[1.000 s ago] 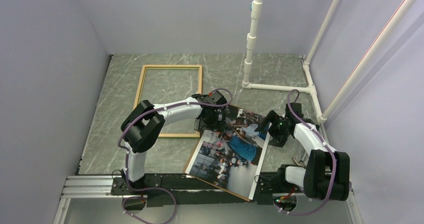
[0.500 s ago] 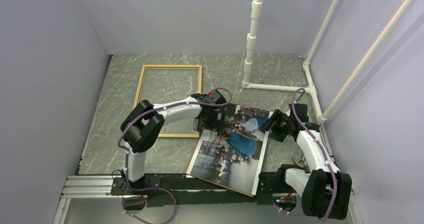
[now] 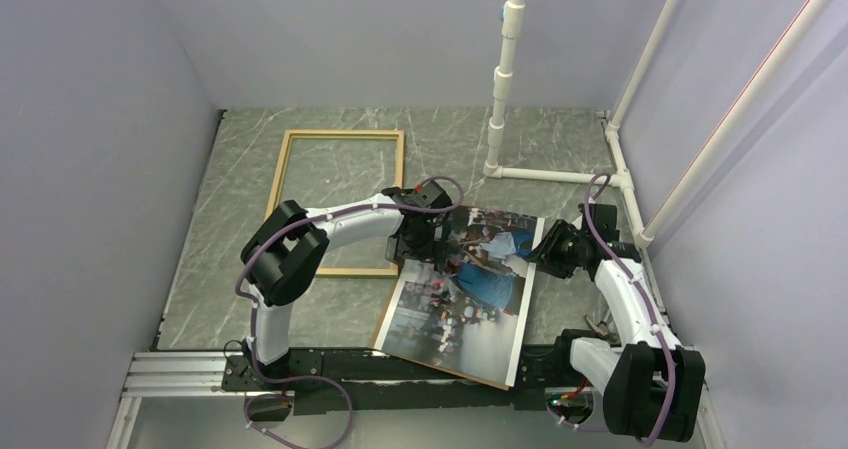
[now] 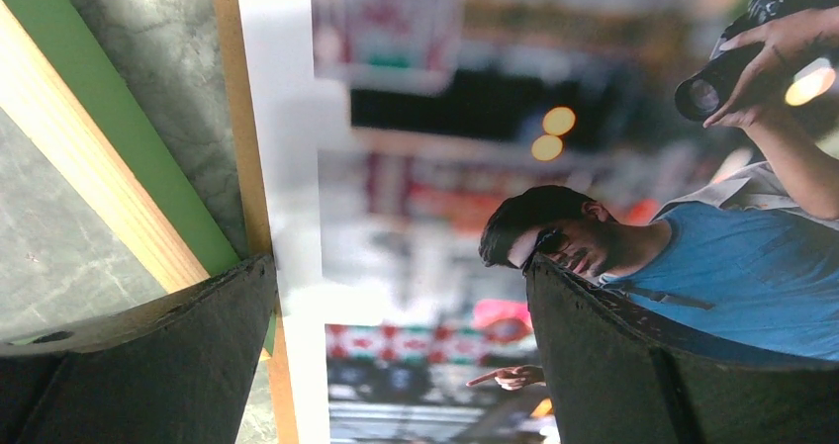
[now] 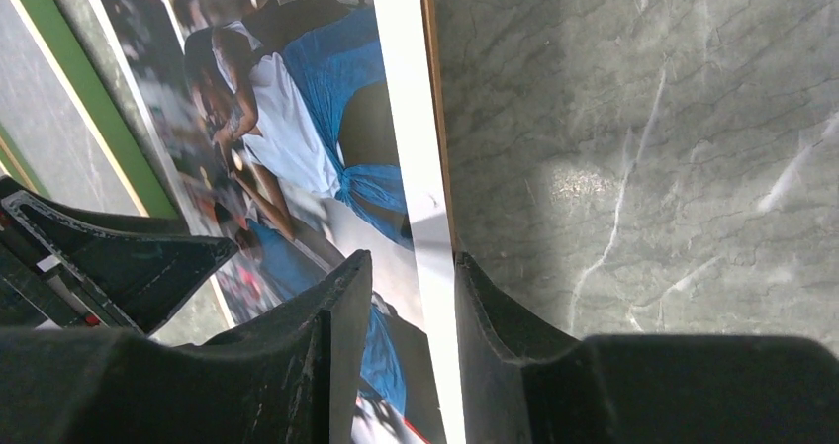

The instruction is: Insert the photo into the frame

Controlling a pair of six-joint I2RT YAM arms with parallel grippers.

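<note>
right gripper (image 5: 413, 258) jaws stand narrow astride right edge of large street-scene colour print (image 3: 460, 299), grip cannot be told; left gripper (image 4: 396, 266) spread wide. print not yet inside light wood rectangular frame (image 3: 345, 132).

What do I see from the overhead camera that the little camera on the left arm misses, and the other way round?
Overhead only: the frame as a whole wooden rectangle, the white pipe stand, and the right gripper at the right edge of the photo. Left wrist only: the green side of a frame rail, and the pictured man's sunglasses. Both: the photo, part of the frame, the table, and the left gripper, open over the photo's left edge.
</note>
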